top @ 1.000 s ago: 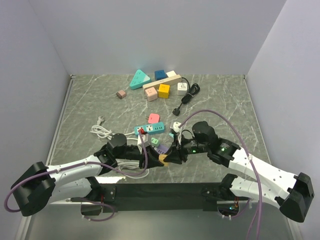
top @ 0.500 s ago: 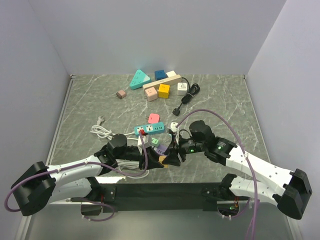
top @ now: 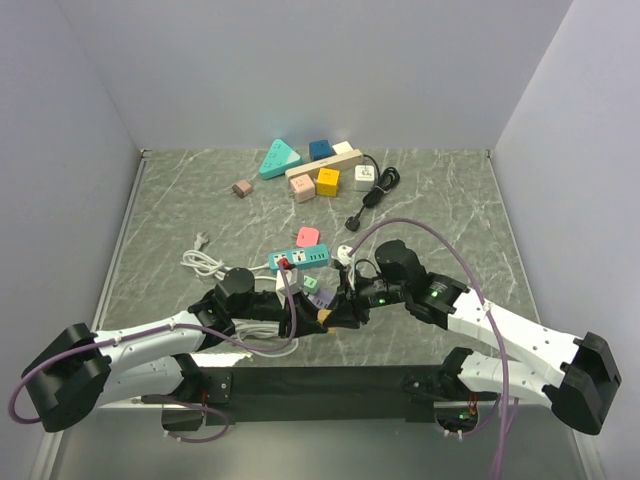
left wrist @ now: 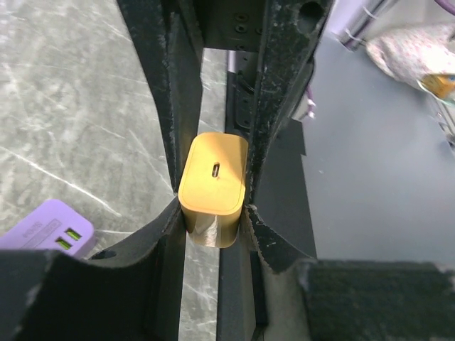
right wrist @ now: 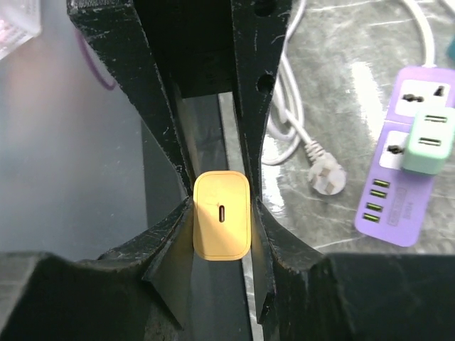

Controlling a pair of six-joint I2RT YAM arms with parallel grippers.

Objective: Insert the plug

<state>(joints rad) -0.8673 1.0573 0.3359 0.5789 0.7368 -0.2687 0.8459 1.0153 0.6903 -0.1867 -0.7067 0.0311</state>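
- Found the yellow plug [left wrist: 213,177] near the table's [top: 200,200] front edge, prongs hidden.
- Saw left gripper [left wrist: 212,209] and right gripper [right wrist: 222,206] both clamped on its sides.
- Barely made it out from above, buried between black fingers.

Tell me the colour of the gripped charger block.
The charger block is yellow, clearest in the right wrist view.

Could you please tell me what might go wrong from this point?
Both the left claw and right claw appear clamped on the yellow charger; pulling apart could twist or drop it. Its prongs are hidden, so lining it up with the purple power strip is uncertain. The white cable nearby could snag.
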